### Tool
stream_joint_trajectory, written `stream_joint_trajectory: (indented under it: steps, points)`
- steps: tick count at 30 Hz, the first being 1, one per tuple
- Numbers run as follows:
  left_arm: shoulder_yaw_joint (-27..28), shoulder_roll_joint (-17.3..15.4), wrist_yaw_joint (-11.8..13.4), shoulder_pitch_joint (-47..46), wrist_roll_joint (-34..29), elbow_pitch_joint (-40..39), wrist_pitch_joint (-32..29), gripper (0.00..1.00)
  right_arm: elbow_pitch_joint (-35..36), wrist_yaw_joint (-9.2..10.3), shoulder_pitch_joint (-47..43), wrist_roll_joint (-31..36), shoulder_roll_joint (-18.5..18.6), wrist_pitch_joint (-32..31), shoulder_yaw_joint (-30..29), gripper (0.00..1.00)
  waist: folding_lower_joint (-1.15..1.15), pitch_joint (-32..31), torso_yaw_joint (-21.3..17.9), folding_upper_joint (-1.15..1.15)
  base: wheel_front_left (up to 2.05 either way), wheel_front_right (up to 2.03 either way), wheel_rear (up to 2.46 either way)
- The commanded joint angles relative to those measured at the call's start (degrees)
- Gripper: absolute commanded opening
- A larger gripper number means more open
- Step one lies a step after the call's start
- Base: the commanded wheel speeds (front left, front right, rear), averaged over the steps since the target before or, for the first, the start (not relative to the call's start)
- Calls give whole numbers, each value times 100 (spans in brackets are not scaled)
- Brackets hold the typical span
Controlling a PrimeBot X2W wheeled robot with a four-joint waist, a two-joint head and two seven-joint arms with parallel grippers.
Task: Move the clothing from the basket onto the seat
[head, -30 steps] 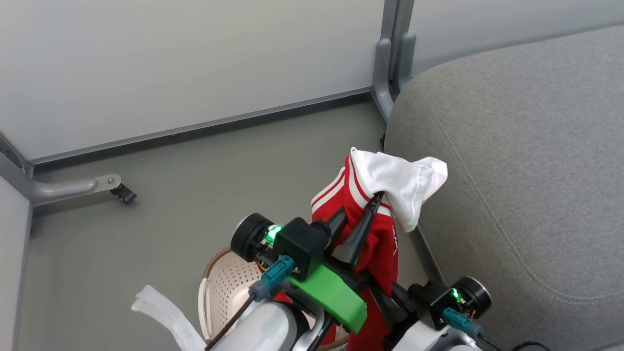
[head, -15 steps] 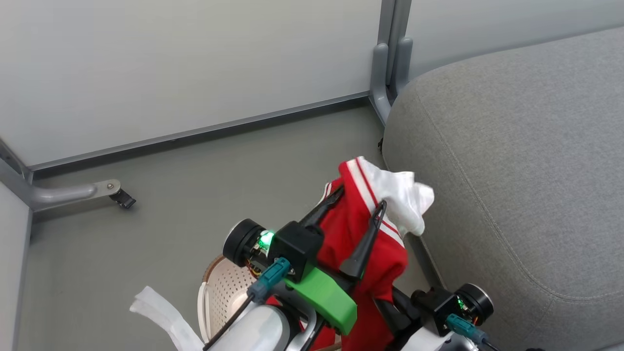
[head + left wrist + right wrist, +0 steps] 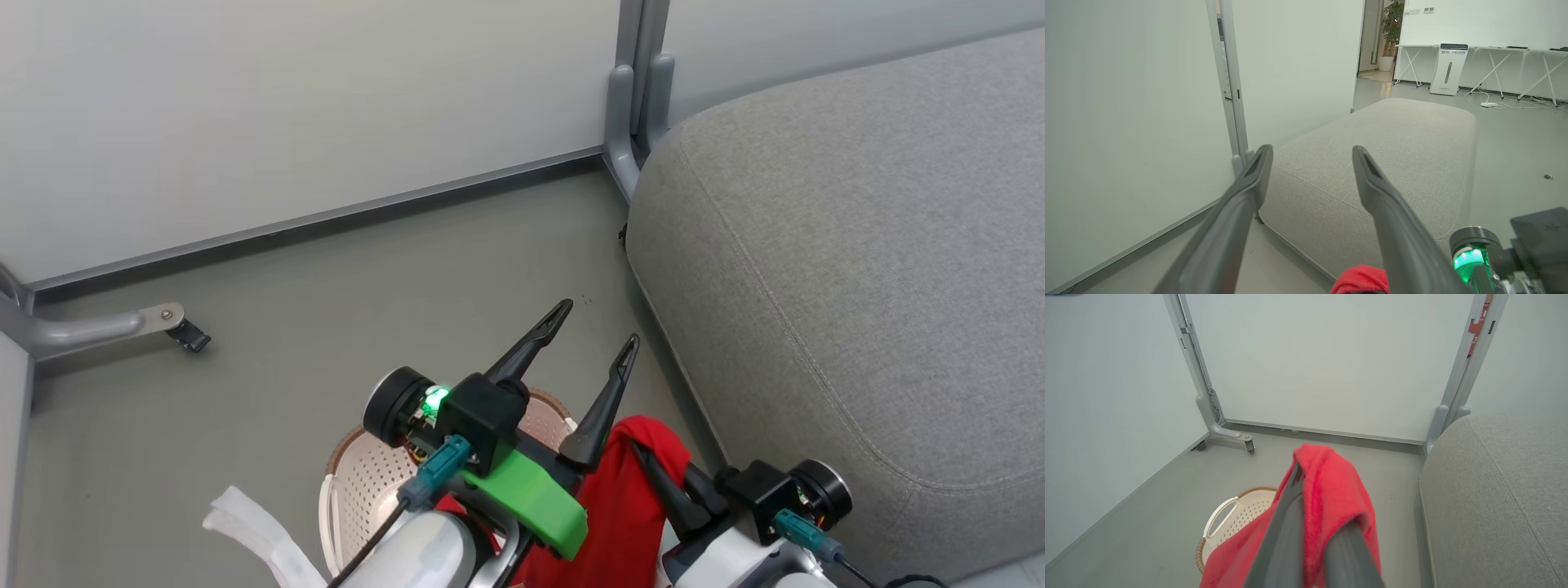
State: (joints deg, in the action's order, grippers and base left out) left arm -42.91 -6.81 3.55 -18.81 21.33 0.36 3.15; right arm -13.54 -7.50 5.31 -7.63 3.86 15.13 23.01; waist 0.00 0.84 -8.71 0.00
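Left gripper (image 3: 597, 324) lets go: clamped on the clothing (image 3: 620, 506) a second ago, its fingers now stand spread wide and empty, pointing toward the seat (image 3: 857, 245). Right gripper (image 3: 645, 461) stays pinched shut on the clothing, which drapes red over its fingers above the basket (image 3: 359, 482), just beside the seat, not on it. That single hold likely keeps it from dropping back. Lower folds are hidden behind the arms.
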Motion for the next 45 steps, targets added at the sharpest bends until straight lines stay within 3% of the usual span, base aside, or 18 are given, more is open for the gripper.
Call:
stream_joint_trajectory:
  steps: [1, 6, 15, 27, 36, 41, 45]
  points:
    - [41, -46, -38, 136, 57, 0, 92, 100, 62, 2, 1, 58, -15, 3, -39, 0, 0, 60, -89, 0, 0, 0, 0]
    - [151, -159, -34, 231, 135, 46, 361, 100, 319, 2, 97, 158, -20, 3, -320, 0, 0, 208, -350, 0, 0, 0, 0]
    - [219, -662, -11, 274, -274, 134, 832, 100, 971, 3, 351, 505, -65, 4, -665, 0, 0, 911, -1233, 0, 0, 0, 0]
    - [317, -1162, -88, 544, -330, 24, 1070, 100, 1881, 3, 107, 408, -103, 3, -1023, 0, 0, 1868, -2099, 0, 0, 0, 0]
    - [267, -1452, -166, 353, -466, -355, 875, 100, 2514, 3, 777, 268, -105, 4, -1533, 0, 0, 2718, -2094, 0, 0, 0, 0]
    - [210, -1639, -292, 53, -642, -637, 628, 100, 2803, 4, 1923, 299, -83, 3, -2402, 0, 0, 3371, -1791, 0, 0, 0, 0]
    - [166, -1709, -405, -166, -664, -823, 443, 100, 2786, 4, 2858, 249, 340, 3, -3140, 0, 0, 3798, -1475, 0, 0, 0, 0]
